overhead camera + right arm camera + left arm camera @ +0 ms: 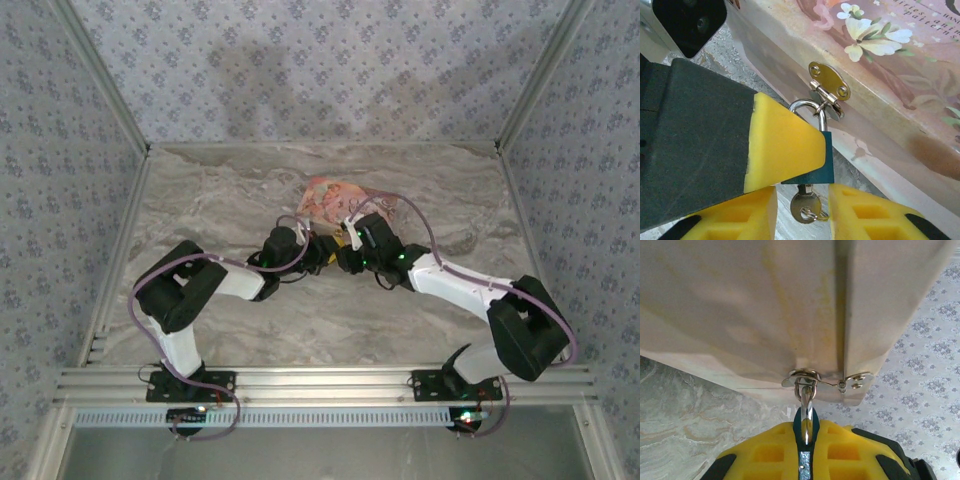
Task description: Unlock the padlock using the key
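— Teal padlock (819, 167): where is it held?
— It hangs by its shackle from the hasp (829, 85) of the box (890, 80), midway across the bench (250, 330) toward its far edge, and is clamped between the left fingers (765, 452).
— And the key (805, 206)?
— It is seated in the keyhole underneath. The right fingers (865, 217) stand apart, one on each side of its head. They should be closed squarely on the flat head, then turned about the key's axis, so that no sideways pull is put on the hasp.
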`<state>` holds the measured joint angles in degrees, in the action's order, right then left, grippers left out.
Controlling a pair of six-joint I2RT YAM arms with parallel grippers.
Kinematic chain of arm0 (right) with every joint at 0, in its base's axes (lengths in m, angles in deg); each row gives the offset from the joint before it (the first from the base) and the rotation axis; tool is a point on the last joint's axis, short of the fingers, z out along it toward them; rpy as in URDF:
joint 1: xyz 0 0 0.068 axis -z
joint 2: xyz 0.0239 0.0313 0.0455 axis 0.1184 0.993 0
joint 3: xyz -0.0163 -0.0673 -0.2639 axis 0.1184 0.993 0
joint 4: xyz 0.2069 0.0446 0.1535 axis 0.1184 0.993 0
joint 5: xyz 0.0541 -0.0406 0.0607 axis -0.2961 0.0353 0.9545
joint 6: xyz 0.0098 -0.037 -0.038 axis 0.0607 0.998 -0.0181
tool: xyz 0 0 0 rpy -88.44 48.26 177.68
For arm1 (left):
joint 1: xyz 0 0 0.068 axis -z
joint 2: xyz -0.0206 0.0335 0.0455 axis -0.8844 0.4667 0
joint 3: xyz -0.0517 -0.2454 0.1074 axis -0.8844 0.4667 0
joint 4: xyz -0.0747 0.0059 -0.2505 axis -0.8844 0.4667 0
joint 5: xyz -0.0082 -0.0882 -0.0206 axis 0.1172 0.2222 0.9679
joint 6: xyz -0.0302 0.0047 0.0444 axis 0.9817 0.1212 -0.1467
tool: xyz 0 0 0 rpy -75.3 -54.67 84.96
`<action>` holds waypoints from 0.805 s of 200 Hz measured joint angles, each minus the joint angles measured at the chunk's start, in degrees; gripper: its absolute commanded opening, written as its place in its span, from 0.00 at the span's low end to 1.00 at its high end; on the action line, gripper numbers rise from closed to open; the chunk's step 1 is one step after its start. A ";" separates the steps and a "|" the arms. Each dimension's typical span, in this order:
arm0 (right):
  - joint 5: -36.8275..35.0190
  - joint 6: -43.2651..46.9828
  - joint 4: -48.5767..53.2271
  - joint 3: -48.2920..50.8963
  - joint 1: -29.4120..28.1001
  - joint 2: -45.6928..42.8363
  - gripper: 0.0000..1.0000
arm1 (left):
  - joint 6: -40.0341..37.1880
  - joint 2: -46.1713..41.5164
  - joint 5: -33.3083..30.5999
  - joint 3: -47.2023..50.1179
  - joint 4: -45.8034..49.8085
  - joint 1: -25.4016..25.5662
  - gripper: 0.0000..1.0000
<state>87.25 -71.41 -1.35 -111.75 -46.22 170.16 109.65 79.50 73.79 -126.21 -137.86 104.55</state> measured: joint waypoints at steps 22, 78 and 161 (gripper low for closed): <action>0.04 0.50 0.37 -0.55 0.11 0.63 0.09 | 0.00 0.00 -0.28 0.00 0.11 -0.13 0.00; 1.62 1.07 0.37 -1.05 0.46 0.85 0.06 | 0.00 0.00 -0.68 0.00 0.79 -0.48 0.00; 1.88 -0.33 0.28 0.20 0.76 -0.87 0.35 | -0.02 0.00 0.02 0.04 0.02 -0.46 0.00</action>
<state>89.13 -71.74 -1.07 -111.55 -45.45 169.28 109.62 79.50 73.81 -126.17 -137.84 104.09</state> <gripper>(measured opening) 0.350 0.087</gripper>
